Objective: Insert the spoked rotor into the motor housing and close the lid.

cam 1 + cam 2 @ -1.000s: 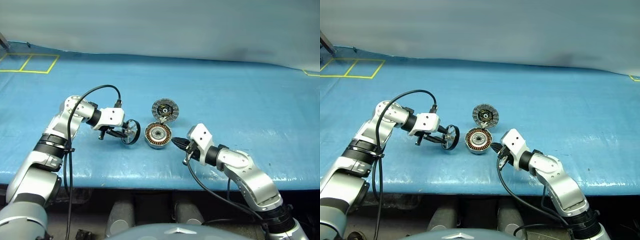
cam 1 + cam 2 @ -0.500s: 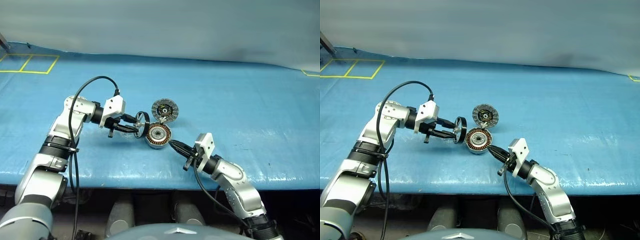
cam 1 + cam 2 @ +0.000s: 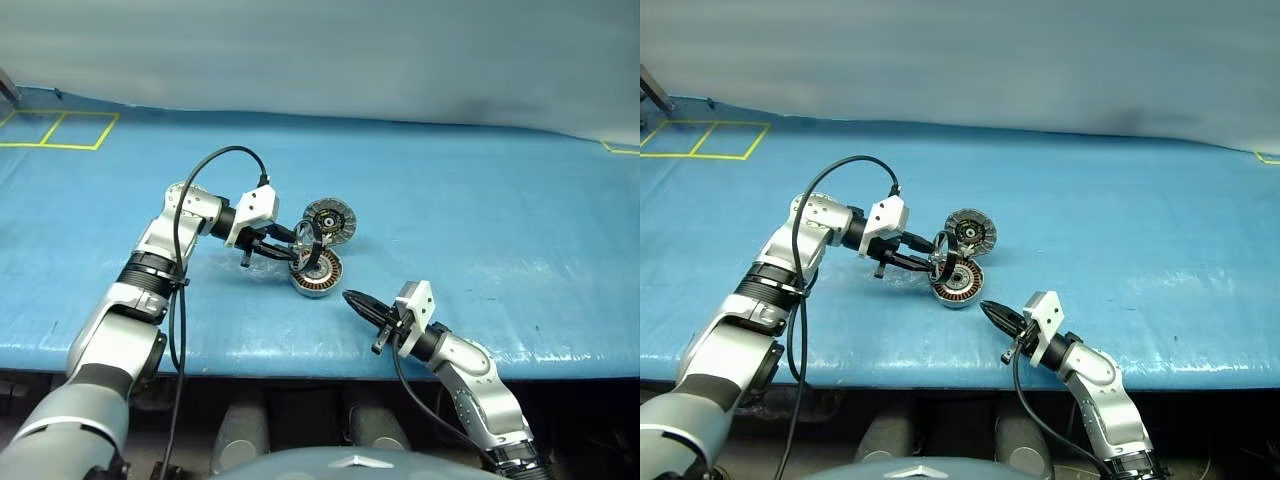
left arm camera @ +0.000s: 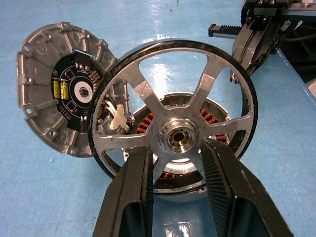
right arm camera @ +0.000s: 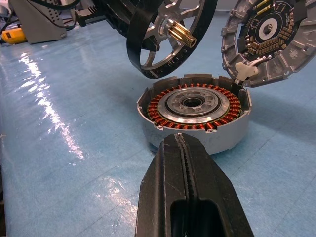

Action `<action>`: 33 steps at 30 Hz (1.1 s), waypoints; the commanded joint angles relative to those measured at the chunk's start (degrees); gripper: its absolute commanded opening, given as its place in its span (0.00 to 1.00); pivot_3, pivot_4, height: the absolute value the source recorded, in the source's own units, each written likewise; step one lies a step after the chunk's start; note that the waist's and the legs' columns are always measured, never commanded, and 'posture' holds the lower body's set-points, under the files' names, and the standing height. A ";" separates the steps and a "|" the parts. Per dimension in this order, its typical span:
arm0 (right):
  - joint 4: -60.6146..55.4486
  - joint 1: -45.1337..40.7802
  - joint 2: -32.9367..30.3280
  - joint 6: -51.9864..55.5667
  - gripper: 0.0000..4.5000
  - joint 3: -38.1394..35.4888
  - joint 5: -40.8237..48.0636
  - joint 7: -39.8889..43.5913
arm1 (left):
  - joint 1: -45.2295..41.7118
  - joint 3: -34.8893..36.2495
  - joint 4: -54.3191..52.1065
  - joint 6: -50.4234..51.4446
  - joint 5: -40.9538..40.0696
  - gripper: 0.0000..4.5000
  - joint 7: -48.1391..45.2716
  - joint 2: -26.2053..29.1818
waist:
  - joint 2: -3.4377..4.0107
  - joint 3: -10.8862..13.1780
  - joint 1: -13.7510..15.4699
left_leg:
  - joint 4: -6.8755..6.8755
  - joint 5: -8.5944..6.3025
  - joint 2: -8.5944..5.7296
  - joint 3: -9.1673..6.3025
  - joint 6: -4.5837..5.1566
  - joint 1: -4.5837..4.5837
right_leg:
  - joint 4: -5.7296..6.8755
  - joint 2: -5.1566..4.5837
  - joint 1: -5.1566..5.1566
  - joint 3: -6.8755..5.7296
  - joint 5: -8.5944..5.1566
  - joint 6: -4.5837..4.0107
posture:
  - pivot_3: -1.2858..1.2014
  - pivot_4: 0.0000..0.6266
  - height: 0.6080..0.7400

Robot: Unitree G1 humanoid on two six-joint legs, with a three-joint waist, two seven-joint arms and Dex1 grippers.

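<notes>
The motor housing [image 3: 320, 279], a short silver cylinder with copper windings, sits on the blue table. The lid [image 3: 331, 218] stands tilted against its far rim, circuit face showing. My left gripper [image 3: 298, 250] is shut on the hub of the spoked rotor [image 3: 308, 242]. It holds the rotor on edge just above the housing's left rim. In the left wrist view the fingers [image 4: 131, 197] clamp the rotor [image 4: 176, 139] in front of the housing [image 4: 183, 184] and lid [image 4: 49, 98]. My right gripper [image 3: 352, 299] is shut and empty, near the housing's front right, pointing at it [image 5: 195, 106].
Blue sheeting covers the table, whose front edge [image 3: 300, 350] runs just behind my right gripper. Yellow tape squares [image 3: 60, 128] mark the far left corner. A black cable [image 3: 215, 160] arcs over the left arm. Open table lies to the right and beyond the lid.
My left gripper carried the rotor rightwards, from beside the housing to above its left rim. The right gripper drew back from the housing towards the front edge and sank.
</notes>
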 commanded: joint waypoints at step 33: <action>-0.01 0.23 0.60 -3.23 0.00 -1.90 -1.83 -3.06 | -4.73 -1.83 6.94 -8.28 5.54 0.68 -2.20 -2.10 | -0.01 0.01 -0.11 | -0.10 0.00 0.00 0.00 0.00 0.02 | -0.05 0.00 -0.01 0.01 -0.02 -0.03 | 0.52 0.24 1.00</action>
